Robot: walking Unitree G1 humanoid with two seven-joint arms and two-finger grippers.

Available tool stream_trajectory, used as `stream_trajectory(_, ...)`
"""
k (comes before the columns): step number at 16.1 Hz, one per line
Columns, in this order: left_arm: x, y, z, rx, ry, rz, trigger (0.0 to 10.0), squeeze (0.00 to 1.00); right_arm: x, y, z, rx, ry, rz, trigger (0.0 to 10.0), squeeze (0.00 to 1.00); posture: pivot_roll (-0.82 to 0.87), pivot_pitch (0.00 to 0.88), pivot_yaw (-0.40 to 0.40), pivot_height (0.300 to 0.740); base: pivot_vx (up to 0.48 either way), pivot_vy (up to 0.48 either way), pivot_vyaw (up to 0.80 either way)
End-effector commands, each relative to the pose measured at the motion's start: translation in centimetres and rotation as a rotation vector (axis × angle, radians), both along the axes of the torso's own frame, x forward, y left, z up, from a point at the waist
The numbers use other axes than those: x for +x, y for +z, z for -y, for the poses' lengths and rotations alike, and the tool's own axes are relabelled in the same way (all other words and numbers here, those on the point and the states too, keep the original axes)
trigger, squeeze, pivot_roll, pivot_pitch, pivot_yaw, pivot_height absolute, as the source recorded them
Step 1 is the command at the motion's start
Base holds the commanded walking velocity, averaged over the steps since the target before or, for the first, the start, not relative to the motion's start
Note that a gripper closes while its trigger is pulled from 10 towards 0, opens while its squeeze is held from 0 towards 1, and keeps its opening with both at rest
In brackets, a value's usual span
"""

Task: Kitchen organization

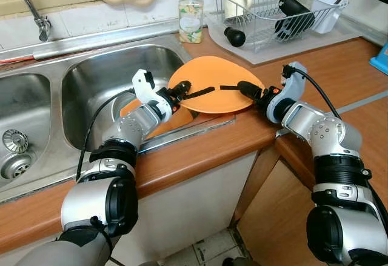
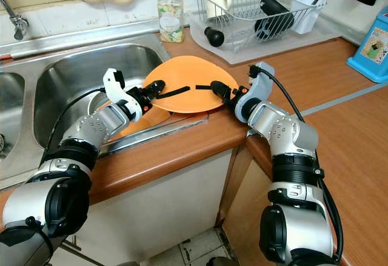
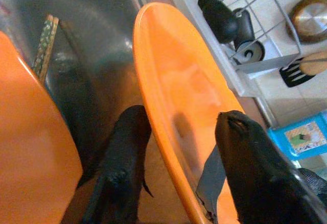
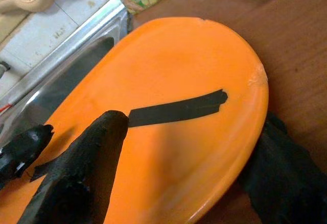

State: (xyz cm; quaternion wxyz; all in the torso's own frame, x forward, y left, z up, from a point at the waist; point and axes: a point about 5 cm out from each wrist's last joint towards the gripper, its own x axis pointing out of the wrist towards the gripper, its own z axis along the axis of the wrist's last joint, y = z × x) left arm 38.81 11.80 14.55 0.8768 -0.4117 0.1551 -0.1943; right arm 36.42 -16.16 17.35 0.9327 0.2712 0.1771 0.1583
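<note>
Both grippers stand open around one orange plate (image 1: 213, 90) at opposite rims: left gripper (image 1: 193, 90) on the sink-side edge, right gripper (image 1: 233, 87) on the counter-side edge, one finger above and one below each. Plate sits tilted, bridging sink (image 1: 91, 84) lip and counter (image 1: 327, 72). A second orange plate (image 3: 30, 132) lies in the basin. Dish rack (image 1: 276, 8) and soap bottle (image 1: 191, 14) sit near behind; open counter to the right.

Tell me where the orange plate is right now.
The orange plate sits at the counter edge beside the sink, just in front of the soap bottle, its opposite rims between the open fingers of the left gripper and right gripper.
</note>
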Motion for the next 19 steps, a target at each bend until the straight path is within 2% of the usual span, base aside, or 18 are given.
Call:
stream_trajectory(1,0.4,1.7,-0.5,-0.038,0.01,0.074,0.0,0.0,-0.1,0.7,-0.3,0.001,0.014,0.026,10.0,0.0,-0.16,0.0,0.071,0.74,0.0,0.0,0.0)
stream_trajectory(7,0.4,1.9,-0.5,-0.069,0.011,0.095,0.0,0.0,-0.3,1.2,-0.7,-0.018,0.044,0.053,10.0,0.0,-0.16,0.0,0.074,0.74,0.0,0.0,0.0)
stream_trajectory(10,0.5,2.3,-0.8,-0.132,0.044,0.094,0.0,0.0,-0.7,1.4,-0.8,-0.072,0.071,0.087,10.0,0.0,-0.16,0.0,0.071,0.74,0.0,0.0,0.0)
stream_trajectory(13,0.7,3.8,-2.3,-0.21,0.096,0.13,0.0,0.0,-2.2,2.0,-0.9,-0.106,0.176,0.159,10.0,0.0,-0.16,0.0,0.071,0.74,0.0,0.0,0.0)
stream_trajectory(16,0.5,5.0,-3.9,-0.262,0.13,0.169,0.0,0.0,-3.0,2.6,-0.4,-0.095,0.198,0.205,10.0,0.0,-0.15,0.0,0.071,0.74,0.0,0.0,0.0)
stream_trajectory(18,0.3,5.5,-5.2,-0.265,0.159,0.185,0.0,0.0,-3.6,3.4,-0.5,-0.084,0.238,0.265,10.0,0.0,-0.15,0.0,0.071,0.74,0.0,0.0,0.0)
stream_trajectory(19,0.0,5.7,-6.6,-0.231,0.203,0.198,0.0,0.0,-4.3,4.0,-0.9,-0.069,0.299,0.323,10.0,0.0,-0.14,0.0,0.071,0.74,0.0,0.0,0.0)
